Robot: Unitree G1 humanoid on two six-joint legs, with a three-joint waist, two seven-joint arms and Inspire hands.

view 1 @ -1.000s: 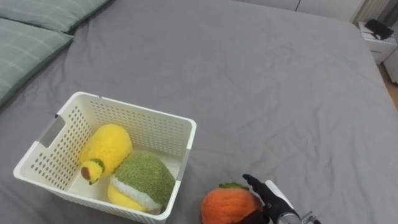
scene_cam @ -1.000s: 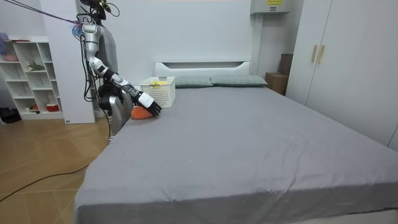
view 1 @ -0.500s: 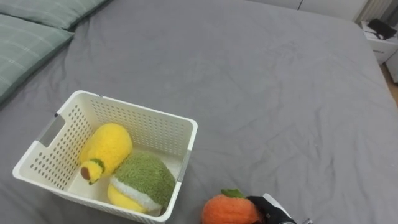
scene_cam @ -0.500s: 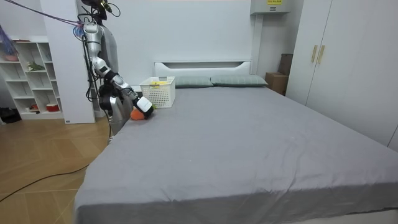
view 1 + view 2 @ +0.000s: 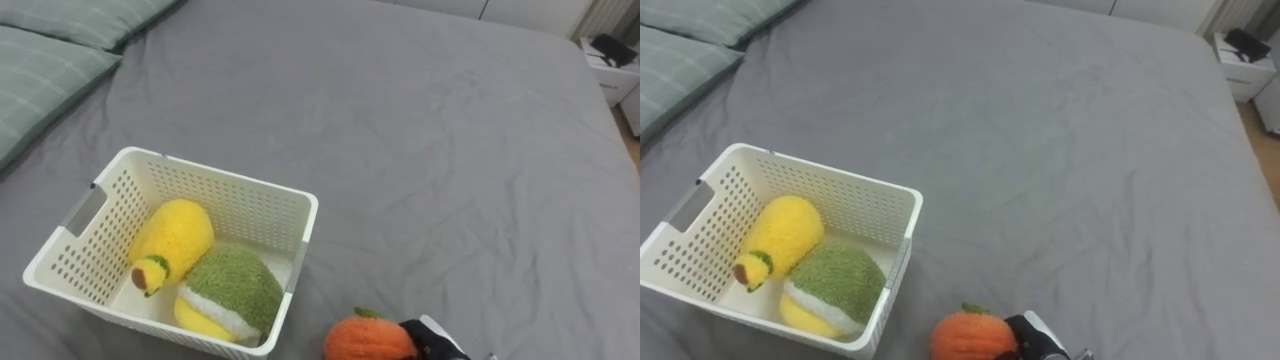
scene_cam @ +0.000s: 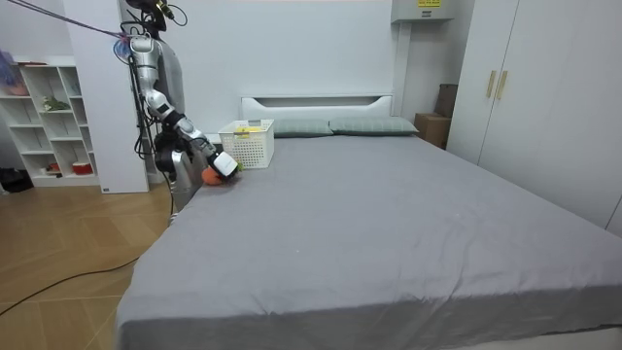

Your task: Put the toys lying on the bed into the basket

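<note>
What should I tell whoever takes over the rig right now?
Right hand: at the bottom edge of the eye views, against the right side of the orange plush fruit; its grip cannot be judged.
Toys: a yellow plush and a green-and-yellow plush lie in the white basket on the grey bed. The orange one is outside it, off its near right corner.
Done: two toys are in the basket.
Left: get the orange plush fruit into the basket.

The bottom edge cuts off the orange toy and the right robot hand touching it, so its grip stays unclear.
</note>
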